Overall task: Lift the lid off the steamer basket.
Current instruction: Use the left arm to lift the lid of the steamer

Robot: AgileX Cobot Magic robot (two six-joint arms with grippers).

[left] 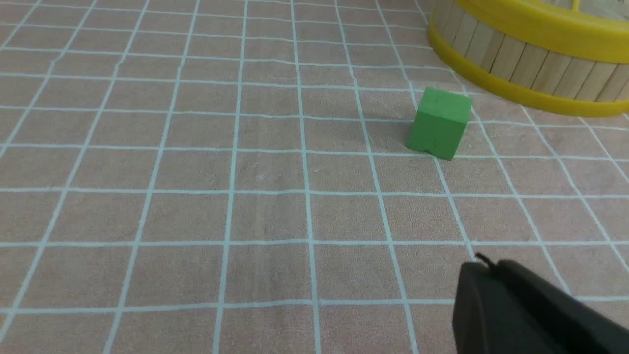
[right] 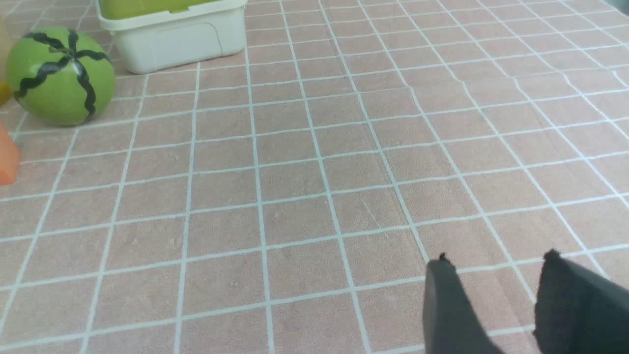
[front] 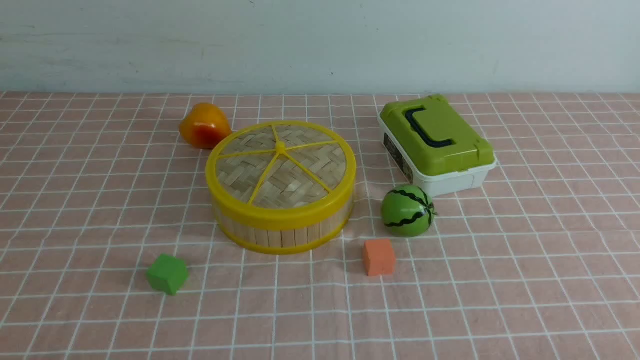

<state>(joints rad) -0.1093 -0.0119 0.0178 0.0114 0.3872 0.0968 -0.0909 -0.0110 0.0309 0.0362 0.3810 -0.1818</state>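
Observation:
The lid, woven bamboo with a yellow rim and yellow spokes, sits on the steamer basket in the middle of the table. The basket's slatted wall also shows in the left wrist view. Neither arm shows in the front view. My left gripper is shut and empty, hanging over bare cloth well short of the basket. My right gripper is open and empty over bare cloth, away from the basket.
An orange-yellow fruit lies behind the basket. A green cube and an orange cube lie in front. A toy watermelon and a white box with green lid stand to the right.

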